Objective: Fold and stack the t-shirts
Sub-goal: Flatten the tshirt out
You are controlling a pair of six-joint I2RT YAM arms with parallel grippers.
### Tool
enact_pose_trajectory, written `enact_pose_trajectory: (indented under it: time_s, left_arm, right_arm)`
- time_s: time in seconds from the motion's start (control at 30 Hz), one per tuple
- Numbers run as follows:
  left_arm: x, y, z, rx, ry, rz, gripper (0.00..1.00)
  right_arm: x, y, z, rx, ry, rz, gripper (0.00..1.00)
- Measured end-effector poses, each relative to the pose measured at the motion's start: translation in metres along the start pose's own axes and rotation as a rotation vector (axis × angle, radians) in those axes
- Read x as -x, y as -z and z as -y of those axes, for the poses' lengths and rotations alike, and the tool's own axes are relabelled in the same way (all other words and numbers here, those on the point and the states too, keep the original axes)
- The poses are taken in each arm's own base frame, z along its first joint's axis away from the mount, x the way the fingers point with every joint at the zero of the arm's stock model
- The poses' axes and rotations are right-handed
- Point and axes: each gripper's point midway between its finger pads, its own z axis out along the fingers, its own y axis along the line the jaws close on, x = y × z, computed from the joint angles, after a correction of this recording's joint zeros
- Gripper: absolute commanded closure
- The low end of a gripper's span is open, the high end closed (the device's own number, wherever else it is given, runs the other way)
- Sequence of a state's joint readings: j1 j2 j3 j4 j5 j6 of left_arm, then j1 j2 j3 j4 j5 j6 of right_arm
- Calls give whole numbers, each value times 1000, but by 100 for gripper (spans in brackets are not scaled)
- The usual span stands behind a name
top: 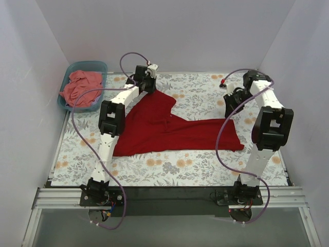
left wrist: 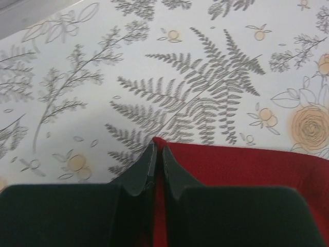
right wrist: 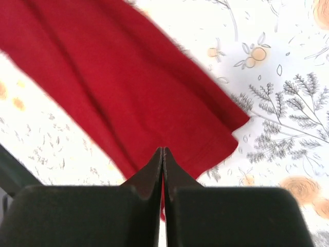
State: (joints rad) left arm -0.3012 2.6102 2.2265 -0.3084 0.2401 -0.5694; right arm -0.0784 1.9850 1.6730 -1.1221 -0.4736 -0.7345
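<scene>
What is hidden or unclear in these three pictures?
Top view: the teal tub wall hides the bottom of the salmon-pink t-shirt.
Left wrist view: the left gripper and the bottom edge hide most of the crimson t-shirt.
Right wrist view: that shirt is blurred, cut off at the top; the right gripper covers its near edge.

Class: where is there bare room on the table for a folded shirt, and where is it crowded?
Free: the near strip between the red t-shirt and the arm bases; the far strip between left pincer and right pincer. Crowded: the middle under the shirt, by the teal tub.
</scene>
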Motion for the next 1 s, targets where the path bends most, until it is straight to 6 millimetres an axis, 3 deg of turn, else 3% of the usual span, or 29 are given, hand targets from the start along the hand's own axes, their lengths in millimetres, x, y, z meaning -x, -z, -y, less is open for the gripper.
enact_pose_trajectory:
  time_s: [0.1,0.13,0.2,0.27,0.3,0.33,0.43,0.6,0.7,0.87,1.0]
  left_arm:
    - [0,12,-18,22,16,-4,100]
    - [-1,20,-27,32,23,-9,100]
    - [-2,35,-38,47,34,-17,100]
    - [-2,53,-46,54,45,-24,100]
    - [0,61,-50,58,51,-19,100]
    - [3,67,-51,57,56,-13,100]
    - [10,73,-49,42,68,6,100]
    - [8,69,-33,-3,86,-1,100]
    - [7,67,-28,-17,91,-6,100]
    - [3,64,-23,-28,92,-16,100]
    - [-2,63,-23,-30,98,-34,100]
  right_arm:
    - [5,34,-29,-22,134,64,99]
    - [-2,44,-43,-33,181,79,99]
    - [-35,57,-86,-58,289,61,98]
    - [-73,50,-126,-35,363,6,74]
    - [-88,47,-142,-9,386,-21,47]
    - [-95,45,-146,-1,384,-41,27]
    - [-84,43,-118,-4,302,-55,20]
    - [-24,33,-22,-44,175,0,19]
    - [-3,26,15,-64,165,21,17]
    - [22,9,45,-68,185,29,14]
    - [18,-14,55,-32,173,-3,13]
